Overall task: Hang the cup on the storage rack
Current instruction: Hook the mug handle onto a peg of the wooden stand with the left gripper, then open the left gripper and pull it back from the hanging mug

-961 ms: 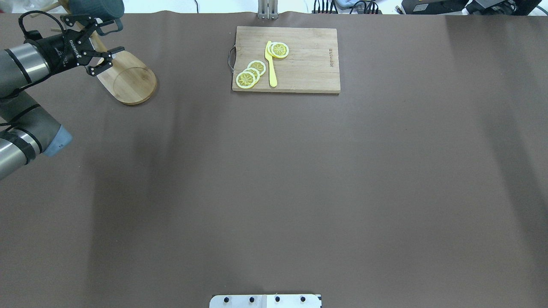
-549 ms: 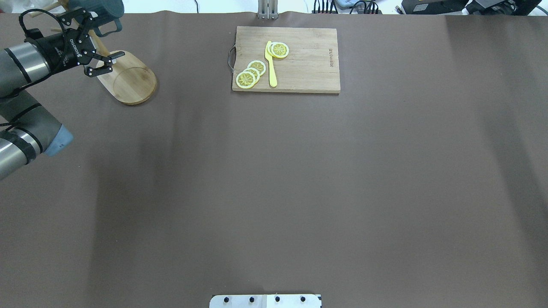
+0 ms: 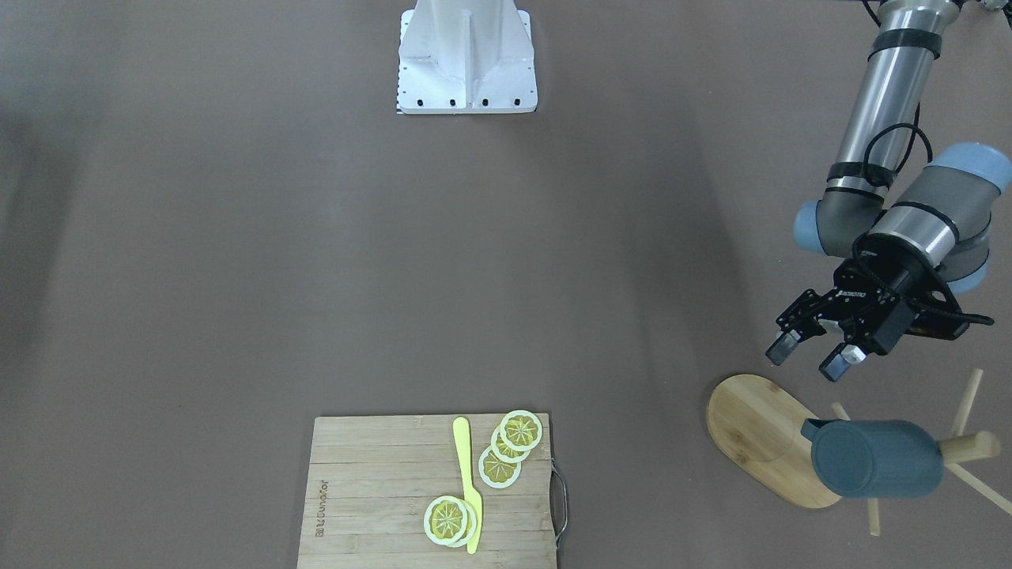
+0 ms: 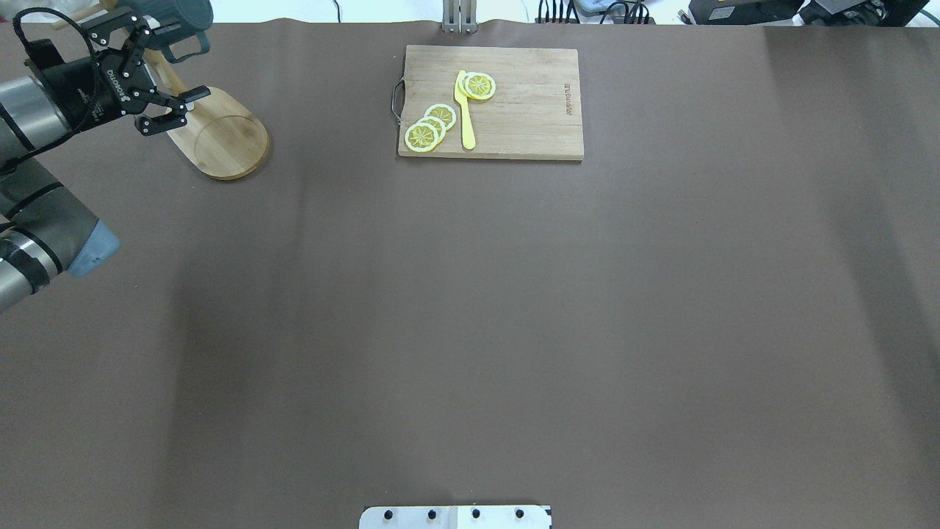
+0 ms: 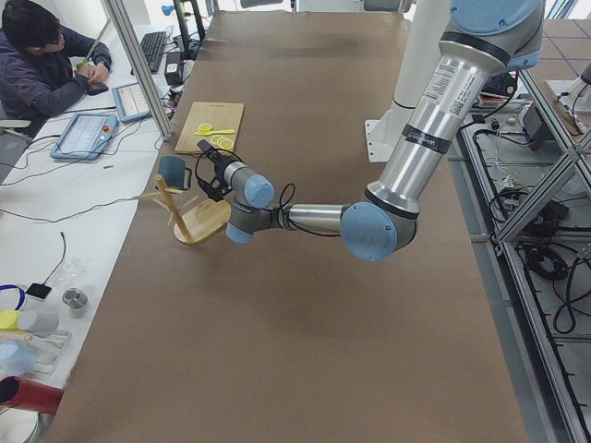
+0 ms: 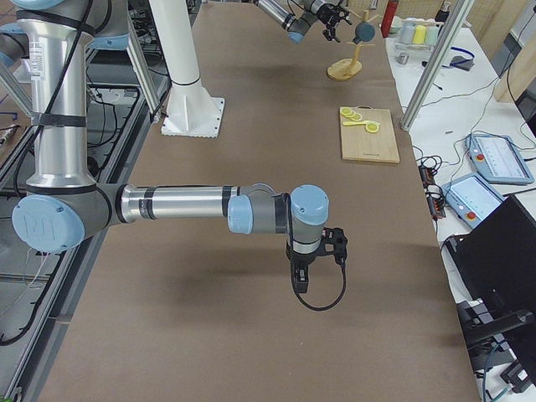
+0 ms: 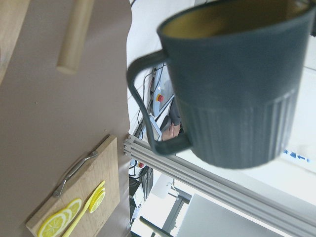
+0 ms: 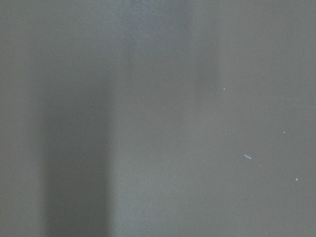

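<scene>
The dark teal cup (image 3: 874, 458) hangs with its mouth over a peg of the bamboo storage rack (image 3: 755, 431) at the table's far left corner. The cup also shows in the overhead view (image 4: 172, 11) and fills the left wrist view (image 7: 237, 84), yellow inside. My left gripper (image 3: 805, 359) is open and empty, a short way from the cup and over the rack's oval base (image 4: 220, 136). It also shows in the overhead view (image 4: 180, 60). My right gripper (image 6: 335, 244) shows only in the exterior right view, low over the bare table; it is open.
A rectangular cutting board (image 4: 507, 110) with lemon slices (image 4: 429, 126) and a yellow knife (image 4: 464, 110) lies at the table's far middle. The rack's thin pegs (image 3: 966, 403) stick out around the cup. An operator (image 5: 42, 65) sits beyond the far edge.
My open left gripper has drawn back from the cup and risen slightly. The cup stays on the rack.
</scene>
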Controlling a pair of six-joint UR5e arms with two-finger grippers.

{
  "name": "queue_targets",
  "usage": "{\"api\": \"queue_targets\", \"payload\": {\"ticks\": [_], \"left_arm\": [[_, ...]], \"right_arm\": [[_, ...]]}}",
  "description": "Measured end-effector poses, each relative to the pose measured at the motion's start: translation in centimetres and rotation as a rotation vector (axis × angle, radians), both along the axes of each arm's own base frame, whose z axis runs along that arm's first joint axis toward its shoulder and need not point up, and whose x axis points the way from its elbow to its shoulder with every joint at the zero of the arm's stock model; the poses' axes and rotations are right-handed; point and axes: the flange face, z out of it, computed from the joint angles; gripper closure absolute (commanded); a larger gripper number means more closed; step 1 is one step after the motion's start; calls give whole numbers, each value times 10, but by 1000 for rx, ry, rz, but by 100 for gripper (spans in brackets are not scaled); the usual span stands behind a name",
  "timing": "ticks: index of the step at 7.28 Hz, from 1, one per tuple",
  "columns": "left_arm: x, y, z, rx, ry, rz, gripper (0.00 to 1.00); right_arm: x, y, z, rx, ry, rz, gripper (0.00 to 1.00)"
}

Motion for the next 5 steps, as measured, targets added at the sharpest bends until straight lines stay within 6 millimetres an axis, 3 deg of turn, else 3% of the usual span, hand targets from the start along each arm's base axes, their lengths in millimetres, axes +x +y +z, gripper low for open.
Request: {"api": "queue_targets", "payload": {"ticks": [2,5], "left_arm": [[-5,12,1,159,-142,-81,1],[-7,40,18,515,-493,-262,1]], "right_arm": [[0,1,1,-3,0,0,0],[0,2,5,-9,0,0,0]]}}
